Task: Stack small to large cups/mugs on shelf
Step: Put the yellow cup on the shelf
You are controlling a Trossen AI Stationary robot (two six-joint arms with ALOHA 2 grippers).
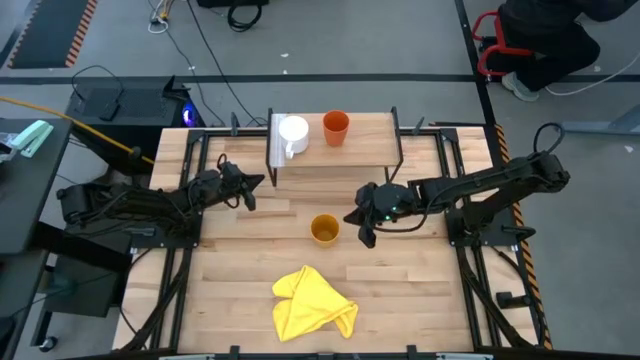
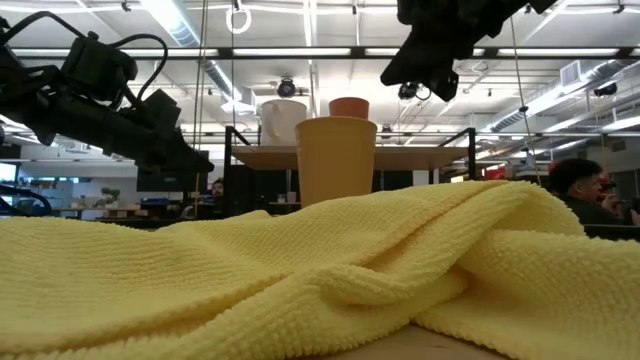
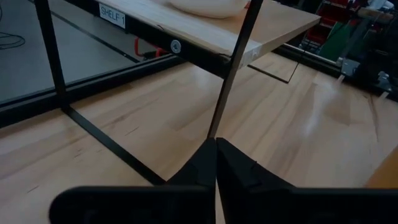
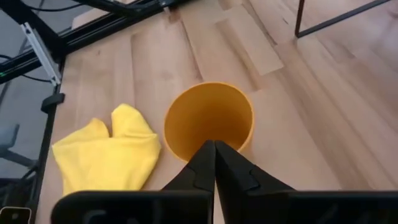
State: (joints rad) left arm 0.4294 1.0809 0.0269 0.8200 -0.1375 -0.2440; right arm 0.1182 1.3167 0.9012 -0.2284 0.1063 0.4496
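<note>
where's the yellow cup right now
In the high view the yellow cup stands on the table's middle, off the shelf, just left of the right claw and above the cloth.

Mug point(image 1: 292, 131), red cup point(image 1: 336, 125) on shelf point(image 1: 365, 153)

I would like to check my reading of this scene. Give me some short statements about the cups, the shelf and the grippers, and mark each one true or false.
1. The white mug stands on the shelf. True.
2. The red-orange cup lies on the yellow cloth. False: it stands on the shelf, beside the mug.
3. The yellow-orange cup stands upright on the table, not on the shelf. True.
4. The right gripper is shut on the yellow-orange cup. False: its fingers are shut but hold nothing, just above the cup's rim.
5. The left gripper is wide open. False: it is shut, near a shelf leg.
</note>
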